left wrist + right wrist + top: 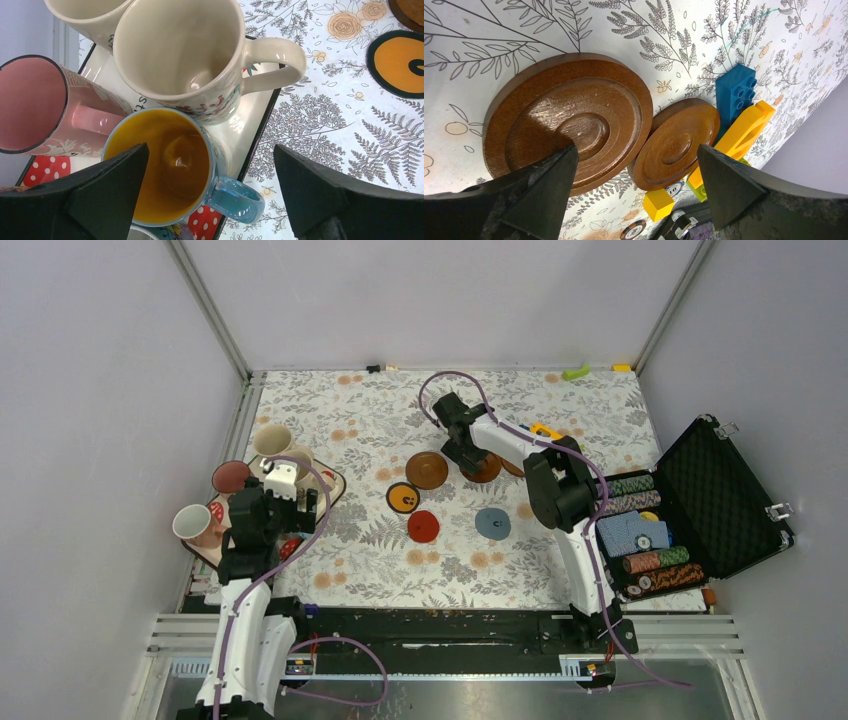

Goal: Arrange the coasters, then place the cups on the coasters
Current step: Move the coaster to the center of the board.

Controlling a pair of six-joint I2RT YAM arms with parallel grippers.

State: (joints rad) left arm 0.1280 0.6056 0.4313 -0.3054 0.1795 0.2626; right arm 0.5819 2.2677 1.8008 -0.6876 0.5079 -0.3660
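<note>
Several coasters lie mid-table: brown (427,470), orange with a black rim (402,498), red (423,526) and grey-blue (492,523). My right gripper (468,452) hangs open low over two more brown coasters, a near one (574,120) and a farther one (679,142); its left finger (539,190) sits above the near one. The cups stand on the tray (250,125) at the left: blue with a yellow inside (165,165), cream (180,50) and pink (35,105). My left gripper (210,146) is open above the blue cup, whose handle lies between the fingers.
Blue (736,90) and yellow (744,132) toy bricks, a yellow cube (658,204) and a loose poker chip (634,230) lie beside the two brown coasters. An open black case (700,500) of poker chips stands at the right edge. Grey walls close in the table.
</note>
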